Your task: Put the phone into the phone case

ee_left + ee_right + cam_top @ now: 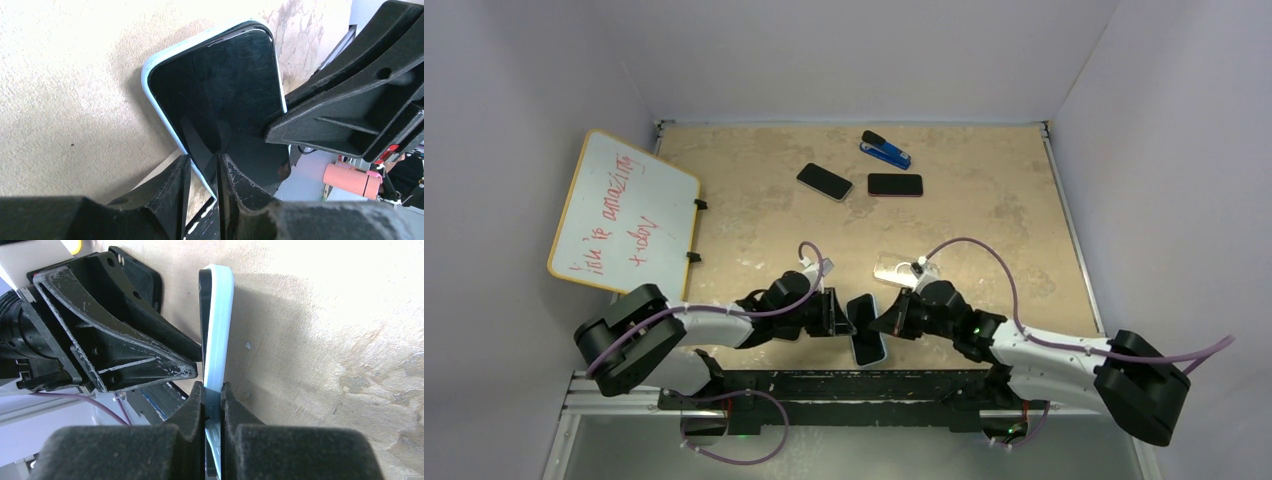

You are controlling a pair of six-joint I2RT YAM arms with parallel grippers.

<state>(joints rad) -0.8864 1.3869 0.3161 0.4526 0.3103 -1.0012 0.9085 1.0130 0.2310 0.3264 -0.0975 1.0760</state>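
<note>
A black phone point(225, 85) sits inside a light blue phone case point(218, 315) and is held up at a tilt, screen up, near the table's front edge point(865, 335). My left gripper point(204, 159) is partly open at one long edge of it, coming from the left point(836, 314). My right gripper point(213, 387) is shut on the opposite edge, its pads pressing the case's back and the screen side, coming from the right point(888, 318). The right gripper's fingers point(345, 105) show in the left wrist view. The left gripper's fingers point(120, 340) show in the right wrist view.
Two more dark phones point(825, 181) point(895, 184) and a blue stapler point(885, 151) lie at the back. A clear flat case-like thing point(892, 268) lies just behind the right gripper. A whiteboard point(622, 215) leans at the left wall.
</note>
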